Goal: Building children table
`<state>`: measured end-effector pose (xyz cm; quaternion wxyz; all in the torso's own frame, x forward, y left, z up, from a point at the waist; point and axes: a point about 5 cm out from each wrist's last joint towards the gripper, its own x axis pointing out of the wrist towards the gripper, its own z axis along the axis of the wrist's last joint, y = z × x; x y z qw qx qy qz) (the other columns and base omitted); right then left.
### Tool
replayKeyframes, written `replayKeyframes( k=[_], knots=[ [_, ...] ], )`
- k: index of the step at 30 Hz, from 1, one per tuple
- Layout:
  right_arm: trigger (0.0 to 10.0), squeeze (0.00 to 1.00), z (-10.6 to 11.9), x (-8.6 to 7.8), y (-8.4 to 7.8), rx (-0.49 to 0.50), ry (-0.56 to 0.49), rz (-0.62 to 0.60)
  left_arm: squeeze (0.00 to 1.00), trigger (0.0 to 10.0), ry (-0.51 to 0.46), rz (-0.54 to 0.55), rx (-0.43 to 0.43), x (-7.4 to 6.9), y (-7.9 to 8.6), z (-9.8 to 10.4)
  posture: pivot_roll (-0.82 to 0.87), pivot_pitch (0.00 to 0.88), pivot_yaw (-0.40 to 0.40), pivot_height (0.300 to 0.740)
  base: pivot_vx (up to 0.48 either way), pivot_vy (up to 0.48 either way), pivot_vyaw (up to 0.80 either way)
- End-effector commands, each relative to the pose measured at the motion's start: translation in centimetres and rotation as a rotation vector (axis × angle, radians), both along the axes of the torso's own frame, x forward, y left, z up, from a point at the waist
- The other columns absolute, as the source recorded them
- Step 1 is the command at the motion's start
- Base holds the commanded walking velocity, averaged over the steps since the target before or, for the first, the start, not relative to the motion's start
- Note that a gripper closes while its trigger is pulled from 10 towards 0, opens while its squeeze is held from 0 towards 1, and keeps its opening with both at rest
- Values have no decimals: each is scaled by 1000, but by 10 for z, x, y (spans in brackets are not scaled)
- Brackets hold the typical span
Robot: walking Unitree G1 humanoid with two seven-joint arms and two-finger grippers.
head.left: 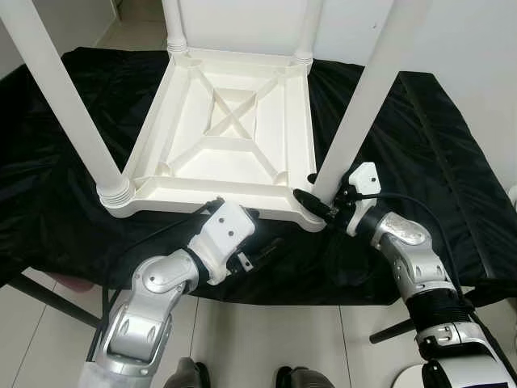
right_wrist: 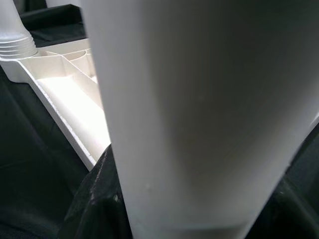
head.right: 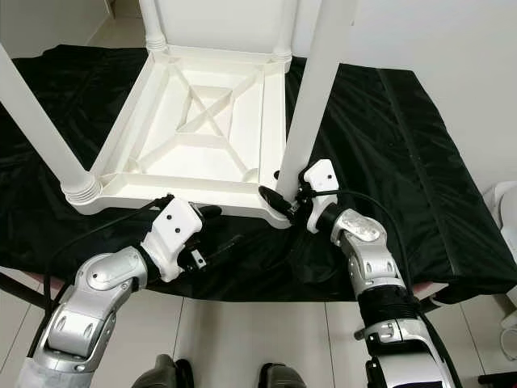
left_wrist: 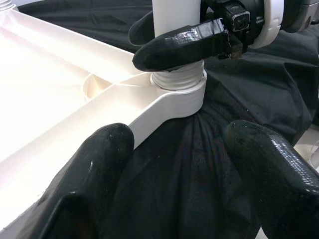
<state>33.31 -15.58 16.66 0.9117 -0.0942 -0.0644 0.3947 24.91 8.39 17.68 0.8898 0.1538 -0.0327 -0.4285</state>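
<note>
A white children's table (head.left: 202,192) lies upside down on a black cloth, its ribbed underside facing up and its legs standing upright. My right gripper (head.left: 317,202) is shut on the near right leg (head.left: 363,105), just above the threaded socket (left_wrist: 179,84) at that corner. One of its black fingers (left_wrist: 184,42) wraps across the leg's base. In the right wrist view the same leg (right_wrist: 199,114) sits close between the fingers. My left gripper (head.left: 262,233) is open, low over the cloth in front of the table's near edge and left of that corner, holding nothing.
The near left leg (head.left: 60,97) and two far legs (head.left: 174,20) rise high around the frame. The black cloth (head.left: 420,145) covers the work surface, and its front edge runs just under my wrists. Pale floor tiles (head.left: 266,339) lie below. A white object (head.right: 505,210) stands at the far right.
</note>
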Motion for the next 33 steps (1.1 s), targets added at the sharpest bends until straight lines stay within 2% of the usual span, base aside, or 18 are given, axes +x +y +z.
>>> replayKeyframes(
  k=[1, 14, 15, 16, 17, 18, 19, 20, 21, 22, 23, 24, 25, 28, 29, 30, 31, 33],
  knots=[
    [10000, 0, -17, -3, 1, -39, 59, 26, 0, 10000, -39, 111, -14, 1, 3, 0, -109, 132, 3, 740, 0, 0, 0],
    [10000, 0, -16, -4, 3, 33, 59, -69, 0, 10000, -42, 105, -6, 1, 3, 0, -111, 138, 8, 740, 0, 0, 0],
    [10000, 0, -15, -4, 5, 59, 60, -146, 0, 10000, -42, 104, -3, 1, 3, 0, -114, 144, 8, 740, 0, 0, 0],
    [10000, 0, -15, -4, 5, 59, 60, -146, 0, 10000, -42, 104, -3, 1, 3, 0, -114, 144, 8, 740, 0, 0, 0],
    [10000, 0, -13, -5, 7, 86, 53, -225, 0, 10000, -40, 103, -4, 1, 3, 0, -113, 146, 6, 740, 0, 0, 0],
    [10000, 0, -13, -5, 7, 86, 53, -225, 0, 10000, -40, 103, -4, 1, 3, 0, -113, 146, 6, 740, 0, 0, 0],
    [10000, 0, -13, -8, 11, 118, 59, -311, 0, 10000, -38, 104, -4, 0, 3, 0, -113, 148, 6, 740, 0, 0, 0],
    [10000, 0, -13, -8, 11, 118, 59, -311, 0, 10000, -38, 104, -4, 0, 3, 0, -113, 148, 6, 740, 0, 0, 0],
    [10000, 0, -14, -12, 17, 163, 71, -390, 0, 10000, -37, 105, -4, 0, 4, -1, -112, 149, 7, 740, 0, 0, 0],
    [10000, 0, -14, -12, 17, 163, 71, -390, 0, 10000, -37, 105, -4, 0, 4, -1, -112, 149, 7, 740, 0, 0, 0],
    [10000, 0, -16, -16, 24, 193, 72, -468, 0, 10000, -34, 106, -5, -1, 4, -1, -112, 149, 7, 740, 0, 0, 0],
    [10000, 0, -16, -16, 24, 193, 72, -468, 0, 10000, -34, 106, -5, -1, 4, -1, -112, 149, 7, 740, 0, 0, 0],
    [10000, 0, -18, -20, 29, 222, 83, -528, 0, 10000, -32, 106, -4, -1, 4, -2, -111, 150, 7, 740, 0, 0, 0],
    [10000, 0, -21, -24, 36, 238, 88, -582, 0, 10000, -31, 106, -5, -2, 4, -2, -110, 152, 8, 740, 0, 0, 0],
    [10000, 0, -24, -27, 43, 256, 98, -615, 0, 10000, -31, 106, -6, -2, 4, -2, -107, 152, 9, 740, 0, 0, 0],
    [10000, 0, -24, -27, 43, 256, 98, -615, 0, 10000, -31, 106, -6, -2, 4, -2, -107, 152, 9, 740, 0, 0, 0],
    [10000, 0, -25, -29, 52, 268, 107, -627, 0, 10000, -31, 106, -8, -2, 3, -2, -107, 153, 8, 740, 0, 0, 0],
    [10000, 0, -25, -32, 59, 274, 104, -629, 0, 10000, -31, 105, -9, -2, 3, -2, -109, 154, 10, 740, 0, 0, 0]
  ],
)
